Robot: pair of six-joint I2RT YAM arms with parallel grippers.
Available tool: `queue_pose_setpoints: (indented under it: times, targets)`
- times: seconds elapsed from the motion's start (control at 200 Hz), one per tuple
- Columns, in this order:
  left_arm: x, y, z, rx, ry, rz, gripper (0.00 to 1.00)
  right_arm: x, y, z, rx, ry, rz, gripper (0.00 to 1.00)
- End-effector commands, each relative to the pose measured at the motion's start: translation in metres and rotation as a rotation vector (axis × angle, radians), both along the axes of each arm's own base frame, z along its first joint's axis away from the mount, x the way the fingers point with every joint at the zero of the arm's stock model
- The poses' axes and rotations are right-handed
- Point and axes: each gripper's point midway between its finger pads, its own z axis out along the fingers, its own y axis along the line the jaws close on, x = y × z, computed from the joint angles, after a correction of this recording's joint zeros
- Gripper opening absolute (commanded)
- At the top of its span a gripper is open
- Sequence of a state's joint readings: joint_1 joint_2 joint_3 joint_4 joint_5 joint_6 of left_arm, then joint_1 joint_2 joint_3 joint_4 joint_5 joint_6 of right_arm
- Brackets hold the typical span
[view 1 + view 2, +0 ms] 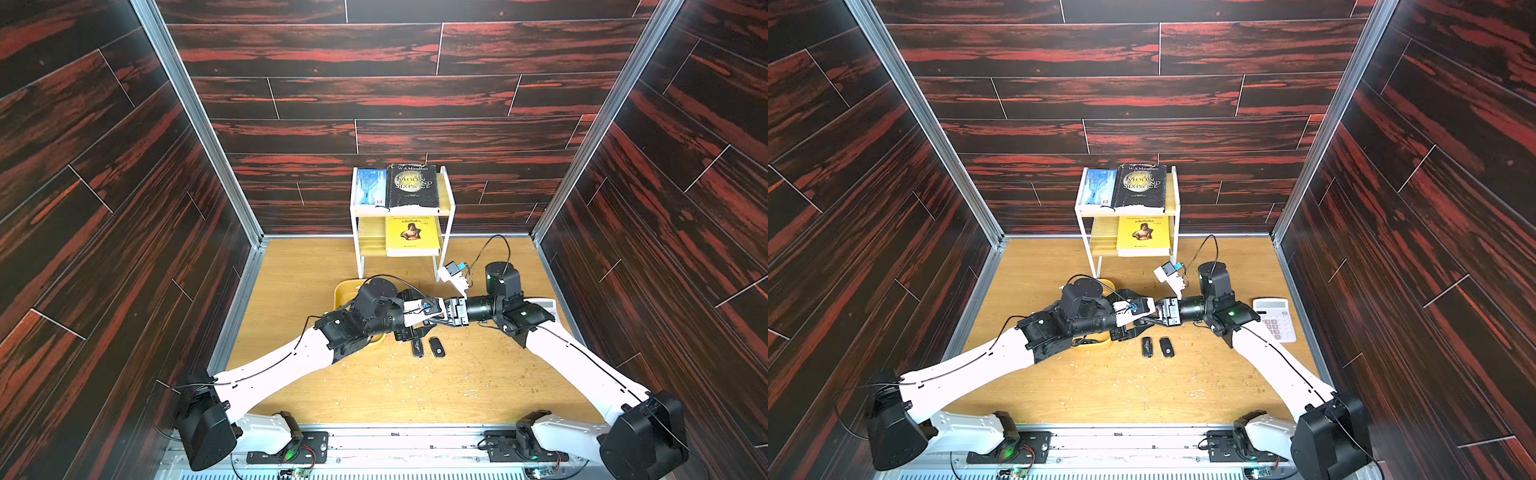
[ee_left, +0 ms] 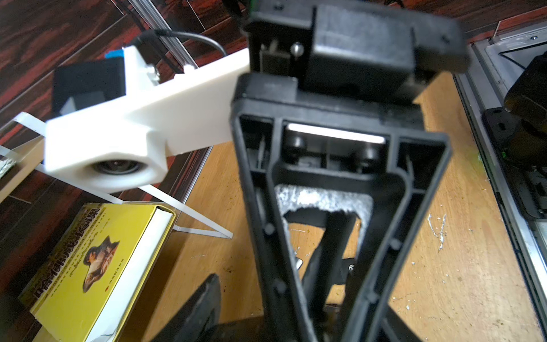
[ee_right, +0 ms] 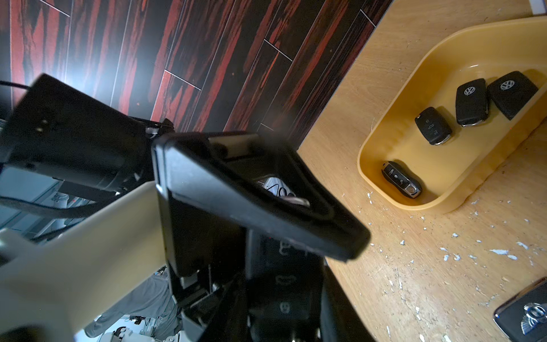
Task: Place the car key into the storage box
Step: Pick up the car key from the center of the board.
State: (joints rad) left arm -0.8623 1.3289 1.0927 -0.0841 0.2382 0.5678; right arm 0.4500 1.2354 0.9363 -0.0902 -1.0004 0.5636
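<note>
The car key (image 3: 282,278), a black fob with white button icons, is held above the table, and my right gripper (image 3: 281,319) is shut on it. Both top views show the two grippers meeting tip to tip in mid-table: my left gripper (image 1: 428,325) is open, with its fingers (image 2: 201,311) standing either side of the right gripper (image 1: 435,320) and one lying along the key. The storage box (image 3: 444,192), a shallow yellow tray, holds several black key fobs. In both top views my left arm covers most of the storage box (image 1: 344,291).
Two black fobs (image 1: 417,348) (image 1: 436,347) lie on the wooden table just in front of the grippers. A white two-tier shelf (image 1: 444,216) with books stands at the back. A white calculator (image 1: 1276,320) lies at the right, by my right arm. Dark panel walls enclose three sides.
</note>
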Motion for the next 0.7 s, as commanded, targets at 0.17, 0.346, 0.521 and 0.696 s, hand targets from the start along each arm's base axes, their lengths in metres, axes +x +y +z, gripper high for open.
queue_pose_setpoints:
  times: [0.17,0.346,0.521,0.696]
  targets:
    - [0.004,0.01,0.016,-0.042,-0.057,0.055,0.8,0.002,-0.002,0.007,-0.002,0.008,-0.021,0.25]
    - [0.01,0.012,0.011,-0.044,-0.072,0.086,0.89,0.0,-0.002,0.012,0.006,0.0,-0.022,0.25]
    - [0.008,0.012,0.012,-0.048,-0.073,0.077,0.89,0.001,-0.002,0.012,0.003,-0.001,-0.023,0.25]
    - [0.006,0.014,0.016,-0.054,-0.079,0.077,0.89,0.002,-0.002,0.008,-0.002,0.007,-0.025,0.25]
